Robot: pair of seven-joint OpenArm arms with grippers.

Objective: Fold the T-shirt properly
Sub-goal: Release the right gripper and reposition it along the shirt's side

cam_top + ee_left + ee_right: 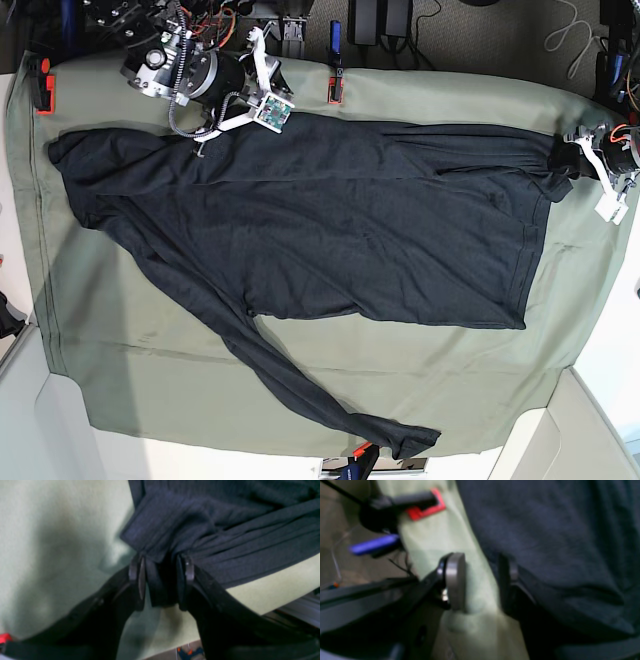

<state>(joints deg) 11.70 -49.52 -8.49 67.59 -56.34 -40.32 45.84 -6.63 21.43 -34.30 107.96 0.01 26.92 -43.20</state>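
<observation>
T-shirt (330,220) spread dark across the middle of the green-covered counter (130,360), one long sleeve trailing to the bottom center of the base view. Left gripper (161,572) at the far right edge of that view, fingers (188,568) clenched on a bunched fold of the shirt's corner. Right gripper (480,580) at the upper left, by the shirt's top edge; fingers (455,580) spread apart, green cloth showing between them, one pad against the dark fabric. Wrist views blurry.
</observation>
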